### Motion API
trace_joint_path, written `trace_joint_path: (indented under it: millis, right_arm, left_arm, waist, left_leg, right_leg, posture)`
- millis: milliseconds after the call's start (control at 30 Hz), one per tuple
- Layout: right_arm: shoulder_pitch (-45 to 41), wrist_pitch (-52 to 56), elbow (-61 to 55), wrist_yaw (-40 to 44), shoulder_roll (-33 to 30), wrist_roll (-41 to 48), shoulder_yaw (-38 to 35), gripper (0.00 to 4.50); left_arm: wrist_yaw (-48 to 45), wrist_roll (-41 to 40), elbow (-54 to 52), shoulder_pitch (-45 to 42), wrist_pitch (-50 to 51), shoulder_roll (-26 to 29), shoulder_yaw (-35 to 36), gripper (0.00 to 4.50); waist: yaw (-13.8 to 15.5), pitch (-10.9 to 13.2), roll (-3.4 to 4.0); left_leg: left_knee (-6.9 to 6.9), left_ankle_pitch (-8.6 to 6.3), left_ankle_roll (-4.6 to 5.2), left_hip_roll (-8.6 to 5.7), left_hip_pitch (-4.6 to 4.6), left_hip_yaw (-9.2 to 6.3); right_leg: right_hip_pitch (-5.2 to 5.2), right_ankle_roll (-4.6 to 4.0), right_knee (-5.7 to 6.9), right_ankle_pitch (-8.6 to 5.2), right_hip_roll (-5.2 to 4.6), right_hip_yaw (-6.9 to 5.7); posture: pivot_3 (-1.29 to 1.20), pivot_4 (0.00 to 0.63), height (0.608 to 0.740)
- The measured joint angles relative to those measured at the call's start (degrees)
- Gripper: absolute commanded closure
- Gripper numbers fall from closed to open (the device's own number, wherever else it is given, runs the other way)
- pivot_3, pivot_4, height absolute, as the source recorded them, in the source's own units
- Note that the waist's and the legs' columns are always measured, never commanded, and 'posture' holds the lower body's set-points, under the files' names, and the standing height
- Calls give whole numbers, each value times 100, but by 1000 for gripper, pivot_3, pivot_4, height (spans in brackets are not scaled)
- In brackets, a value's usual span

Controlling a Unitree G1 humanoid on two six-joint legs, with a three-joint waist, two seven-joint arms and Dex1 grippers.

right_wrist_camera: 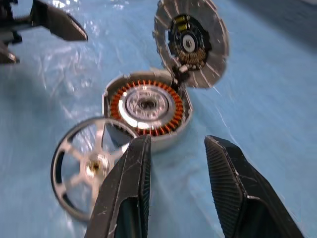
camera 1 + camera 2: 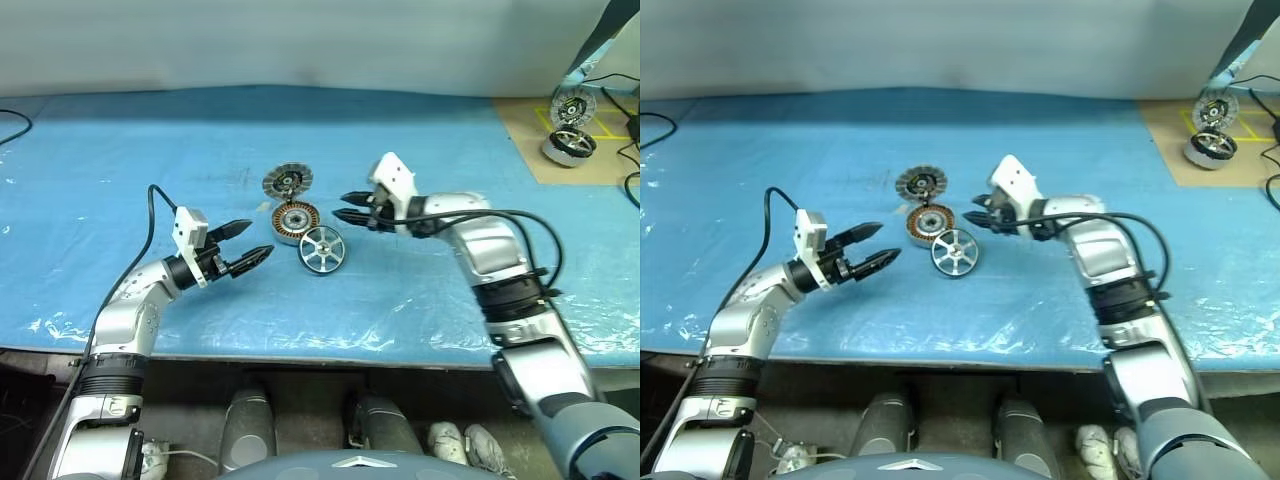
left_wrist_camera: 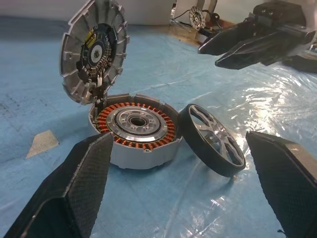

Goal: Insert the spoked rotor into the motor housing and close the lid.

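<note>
Left end effector [image 2: 255, 243] sits nearest, low over the blue plastic sheet [image 2: 420, 300] on the bench, fingers spread wide, holding nothing, pointing toward the motor parts. Spoked rotor [image 2: 322, 249] just beyond its tips: shiny silver wheel, tilted up on its edge, leaning against the side of the motor housing [image 2: 296, 222], touching it. Not inserted yet. Housing rests flat on the sheet, copper windings and metal hub exposed. Lid [image 2: 288, 181] stands swung up at the far side of the housing, joined at its rim, ribbed face with dark centre facing the camera; not closed.

Right end effector [image 2: 349, 206] hovers above the sheet just to the right of the housing, angled down and leftward, fingers partly parted with a clear gap, empty, touching neither part. In the right wrist view the gap between its fingers [image 1: 233, 183] lines up near the housing's edge.

Far right corner: brown board [image 2: 545, 140] with a second motor unit [image 2: 568, 146] on it, well apart from the work area. Black cable [image 2: 12, 128] at far left edge.
</note>
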Motion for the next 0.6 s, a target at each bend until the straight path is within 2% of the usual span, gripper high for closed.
trace_joint_path:
  millis: [133, 233, 400, 600]
  right_arm:
    - [183, -210, -563, 295, -269, -108, 473, 2774]
    - [291, -309, -469, 177, -67, -352, 934, 2774]
    - [190, -339, -110, -227, 308, -677, 1170, 2774]
    - [182, -337, 139, -361, 419, -831, 1285, 2774]
  left_arm:
    - [12, -12, -130, 12, 106, -17, -31, 0]
    - [18, -13, -173, -23, 142, -67, -62, 0]
    - [8, -8, -168, -40, 151, -98, -134, 0]
    - [-37, -4, -169, -41, 153, -91, -161, 0]
  waist:
    - [-48, 0, -1]
    - [-48, 0, 0]
    - [-31, 0, -1]
    - [-31, 0, -1]
  left_leg:
    - [-6, 0, 0, 7, 16, -1]
    - [0, 0, 0, 2, 14, 0]
    - [9, 0, 0, 2, 12, 1]
    - [8, 0, 0, 1, 10, 0]
  right_leg:
    - [2, 0, 5, 0, 10, 2]
    - [2, 0, 6, 0, 6, 7]
    - [6, -2, 7, -1, 0, 5]
    - [6, 0, 8, 0, 1, 4]
  posture:
    - [0, 150, 740]
    - [0, 150, 740]
    - [0, 150, 740]
    - [0, 150, 740]
